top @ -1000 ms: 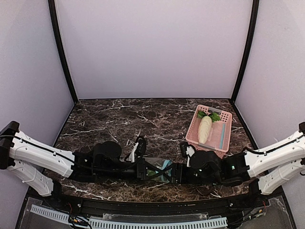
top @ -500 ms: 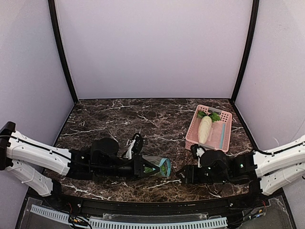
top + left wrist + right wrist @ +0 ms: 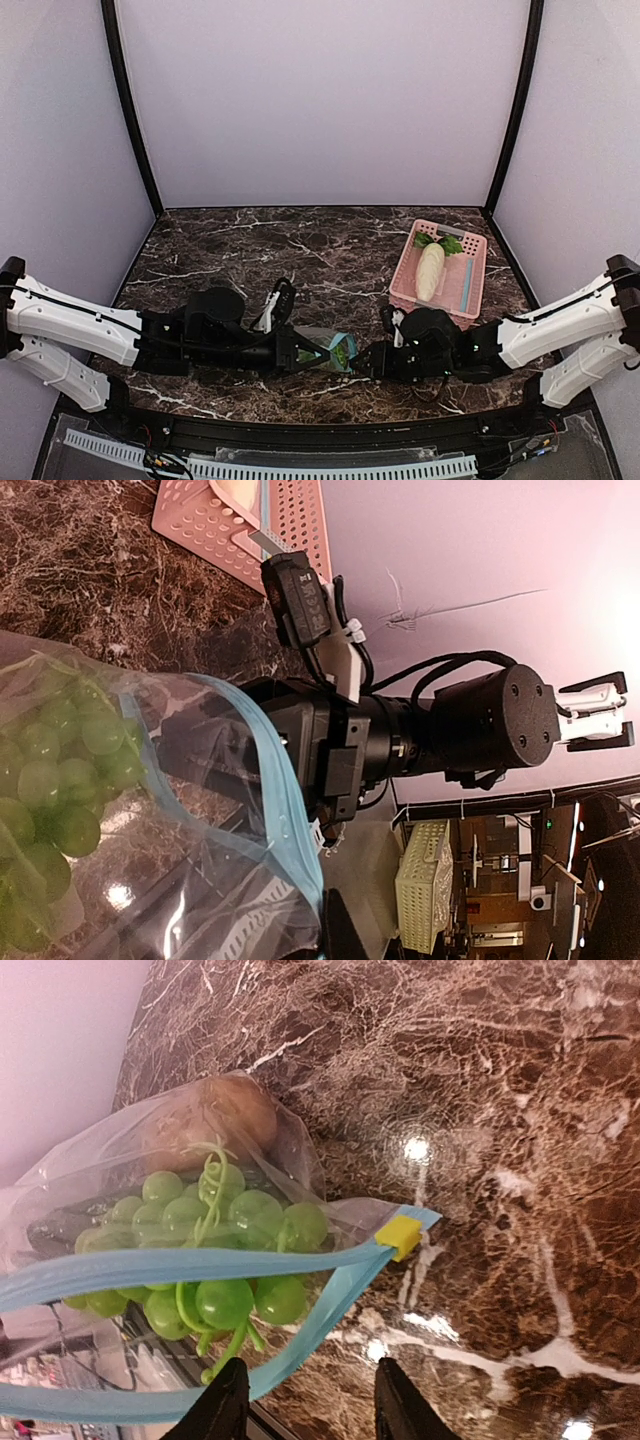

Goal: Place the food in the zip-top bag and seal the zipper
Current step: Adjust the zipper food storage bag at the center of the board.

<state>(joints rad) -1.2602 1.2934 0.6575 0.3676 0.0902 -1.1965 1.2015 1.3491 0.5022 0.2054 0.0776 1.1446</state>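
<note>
The bag [image 3: 322, 348] lies on the desk [image 3: 230, 250] near its front edge, between the two arms, with the green grapes [image 3: 215, 1225] and the brown lump [image 3: 225, 1115] inside. Its zipper [image 3: 180, 1265] gapes, and the yellow slider [image 3: 398, 1235] sits at one end. The mouth faces right and the strip runs about near to far, just before the right gripper [image 3: 310, 1410], whose jaws are spread. The left gripper [image 3: 300, 352] is at the bag's open mouth; whether its jaws grasp it I cannot tell. The pink basket [image 3: 476, 245] at the far right holds a white radish [image 3: 430, 272].
</note>
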